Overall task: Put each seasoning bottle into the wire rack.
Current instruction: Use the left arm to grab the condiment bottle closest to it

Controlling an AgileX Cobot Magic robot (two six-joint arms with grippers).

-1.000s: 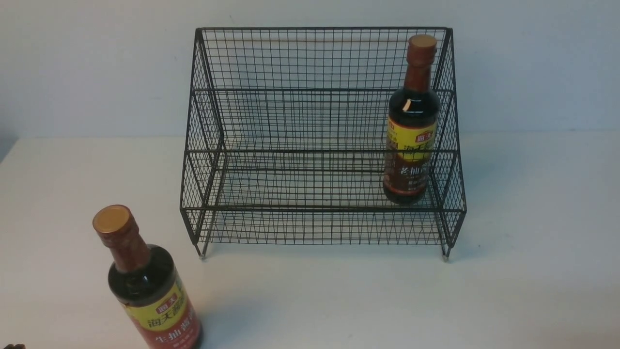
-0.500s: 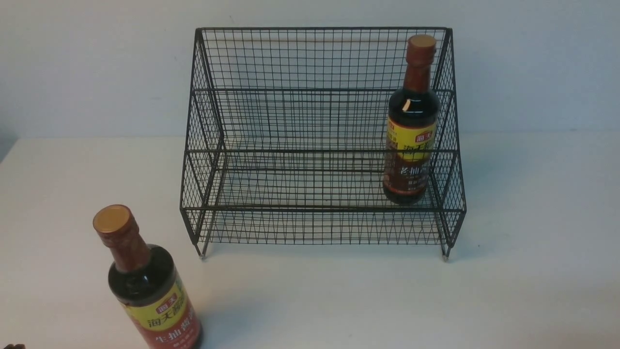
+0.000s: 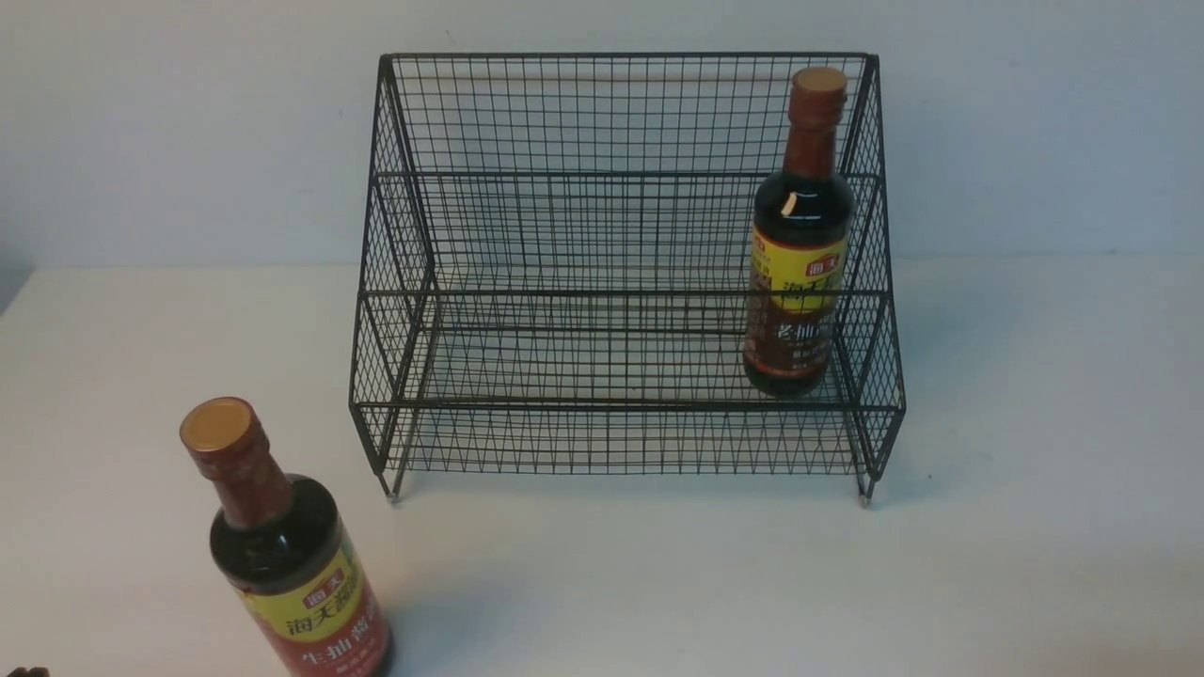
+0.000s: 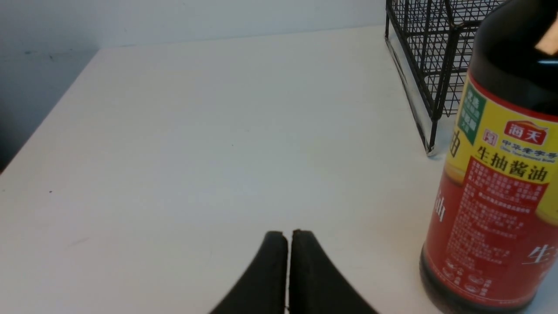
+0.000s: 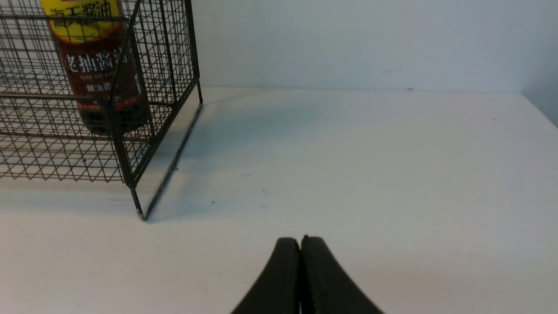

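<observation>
The black wire rack (image 3: pixel 621 235) stands at the back middle of the white table. One seasoning bottle with a browner label (image 3: pixel 798 273) stands upright inside its lower tier at the right end, and shows through the mesh in the right wrist view (image 5: pixel 100 65). A second seasoning bottle with a redder label (image 3: pixel 282 555) stands on the table at the front left, outside the rack, large in the left wrist view (image 4: pixel 497 183). My left gripper (image 4: pixel 287 233) is shut and empty beside that bottle. Shut and empty too, my right gripper (image 5: pixel 301 239) hangs over bare table off the rack's right end.
The white table (image 3: pixel 1035 470) meets a pale wall behind the rack. Its left edge (image 4: pixel 48 122) and its right edge (image 5: pixel 540 109) show in the wrist views. A rack foot (image 4: pixel 430 150) stands close to the red-label bottle.
</observation>
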